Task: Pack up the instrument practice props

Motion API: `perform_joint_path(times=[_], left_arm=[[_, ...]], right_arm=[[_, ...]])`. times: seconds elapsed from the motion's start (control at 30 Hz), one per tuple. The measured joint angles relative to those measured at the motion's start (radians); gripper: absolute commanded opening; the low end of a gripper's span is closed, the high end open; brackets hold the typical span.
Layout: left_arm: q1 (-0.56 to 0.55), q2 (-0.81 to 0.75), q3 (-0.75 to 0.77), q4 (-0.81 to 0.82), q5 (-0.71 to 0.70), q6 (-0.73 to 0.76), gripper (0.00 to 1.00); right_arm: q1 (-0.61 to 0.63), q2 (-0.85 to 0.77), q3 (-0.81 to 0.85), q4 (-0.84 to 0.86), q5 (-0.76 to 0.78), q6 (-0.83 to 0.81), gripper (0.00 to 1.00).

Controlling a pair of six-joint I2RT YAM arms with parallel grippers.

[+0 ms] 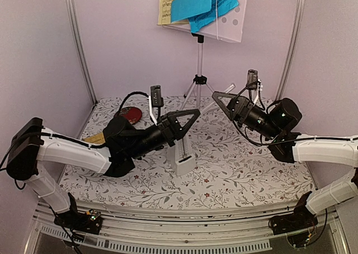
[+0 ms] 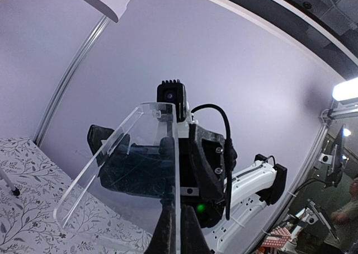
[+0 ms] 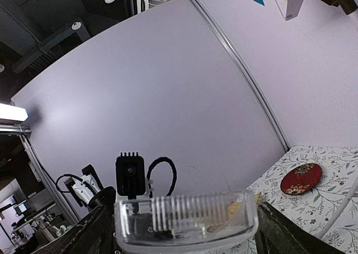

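Our left claw (image 2: 177, 220) pinches the thin edge of a clear plastic cover (image 2: 120, 164). Our right claw (image 3: 185, 231) stands wide around its ribbed end; we cannot tell if it presses. The white pyramid metronome (image 1: 182, 156) stands mid-table on floral cloth (image 1: 246, 170), near the left claw.

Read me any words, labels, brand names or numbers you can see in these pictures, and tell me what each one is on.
No text can be read in any view.
pale-yellow music sheet: printed lines of notation, too small to read.
blue music sheets: no print can be made out.
white metronome: no legible marks or numbers at this size.
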Motion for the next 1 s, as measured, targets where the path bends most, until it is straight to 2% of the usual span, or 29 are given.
perform_joint_path(times=[0.2, 0.3, 0.33, 0.4, 0.43, 0.5, 0.53, 0.77, 1.0], left_arm=[[-0.001, 0.000, 0.000, 0.006, -0.001, 0.002, 0.00], [-0.001, 0.000, 0.000, 0.004, 0.000, 0.003, 0.03], [-0.001, 0.000, 0.000, 0.005, 0.000, 0.003, 0.14], [-0.001, -0.001, 0.000, 0.002, 0.001, 0.008, 0.43], [-0.001, -0.003, 0.000, -0.007, 0.001, 0.015, 0.55], [-0.001, -0.015, -0.006, -0.033, 0.002, 0.028, 0.70], [-0.001, -0.029, -0.015, -0.052, 0.000, 0.034, 0.74], [0.040, -0.184, -0.135, -0.261, -0.016, 0.054, 0.75], [0.074, -0.162, -0.236, -0.427, -0.031, 0.016, 0.79]], right_arm=[[0.000, 0.019, 0.004, 0.033, -0.006, 0.006, 0.61], [0.000, 0.021, 0.004, 0.048, -0.011, 0.006, 0.55], [0.000, 0.021, 0.004, 0.051, -0.011, 0.006, 0.55], [0.000, 0.021, 0.004, 0.050, -0.012, 0.001, 0.55], [0.000, 0.020, 0.003, 0.046, -0.011, -0.004, 0.55], [0.000, 0.014, -0.001, 0.028, -0.008, -0.024, 0.55], [0.000, 0.004, -0.010, 0.013, -0.003, -0.037, 0.55], [0.029, -0.116, -0.102, -0.214, 0.114, -0.219, 0.55], [0.092, -0.158, -0.206, -0.376, 0.251, -0.340, 0.53]])
